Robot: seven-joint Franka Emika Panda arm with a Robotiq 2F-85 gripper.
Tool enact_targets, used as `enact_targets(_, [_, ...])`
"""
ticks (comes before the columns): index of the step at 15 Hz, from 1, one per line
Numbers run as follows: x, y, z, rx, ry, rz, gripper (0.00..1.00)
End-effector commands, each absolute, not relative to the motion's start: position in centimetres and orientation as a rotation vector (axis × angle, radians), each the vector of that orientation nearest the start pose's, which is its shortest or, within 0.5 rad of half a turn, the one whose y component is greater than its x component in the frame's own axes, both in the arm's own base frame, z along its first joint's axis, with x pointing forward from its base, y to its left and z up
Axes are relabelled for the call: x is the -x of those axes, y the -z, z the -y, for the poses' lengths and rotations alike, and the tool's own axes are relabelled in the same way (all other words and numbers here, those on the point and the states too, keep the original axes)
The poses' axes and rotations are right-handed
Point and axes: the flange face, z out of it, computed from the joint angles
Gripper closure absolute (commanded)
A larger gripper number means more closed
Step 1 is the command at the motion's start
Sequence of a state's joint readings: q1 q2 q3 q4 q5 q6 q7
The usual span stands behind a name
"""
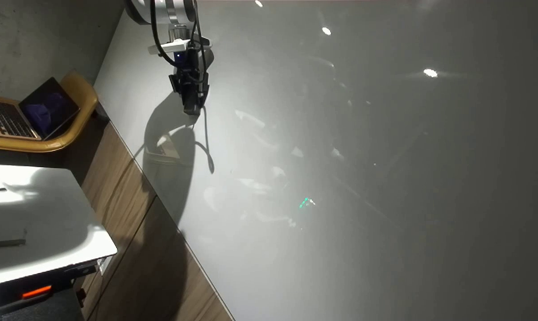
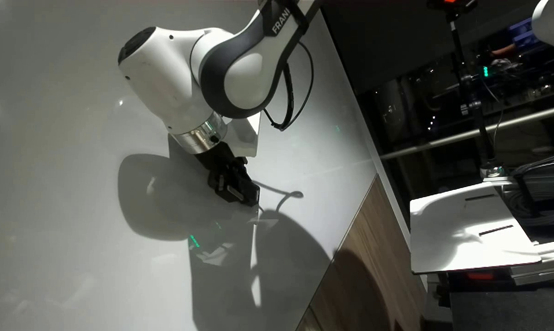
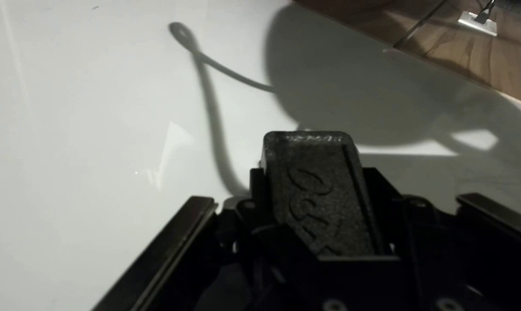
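My gripper [image 3: 314,183] is shut on a dark grey block [image 3: 321,203] with rounded corners and letters engraved in its face. The block sticks out past the fingertips, one finger on each side of it. In both exterior views the black gripper [image 1: 191,89] [image 2: 233,181] points down at a glossy white surface [image 1: 340,249], near its edge. The block's dark end [image 1: 192,106] blends with the fingers there. I cannot tell whether the block touches the surface. The arm's shadow and a thin looped cable shadow lie on the white surface around the gripper.
Wood panelling [image 1: 130,240] borders the white surface along its slanted edge. Beyond it stand a yellow chair [image 1: 88,96] with an open laptop [image 1: 50,109] and a small white table [image 1: 41,214]. A dark camera stand [image 2: 470,92] rises behind that table. Bright light reflections dot the surface.
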State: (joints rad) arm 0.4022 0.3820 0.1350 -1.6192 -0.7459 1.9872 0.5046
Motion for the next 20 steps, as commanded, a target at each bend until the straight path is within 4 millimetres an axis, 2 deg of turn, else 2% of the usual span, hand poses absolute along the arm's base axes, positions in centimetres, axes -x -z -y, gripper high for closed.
enact_targets(1, [-63.5,-41.3,-27.3,-2.481,-0.424,-0.420,0.68])
enact_targets(6, [-64.5,-41.6,-26.6,-2.455,-0.406,-0.401,0.68])
enact_targets(9, [-65.0,-43.1,-28.0,-2.448,-0.420,-0.393,0.68])
enact_targets(15, [-63.9,-48.5,-31.8,-2.473,-0.490,-0.363,0.68])
enact_targets(20, [-63.3,-51.9,-32.7,-2.470,-0.538,-0.339,0.68])
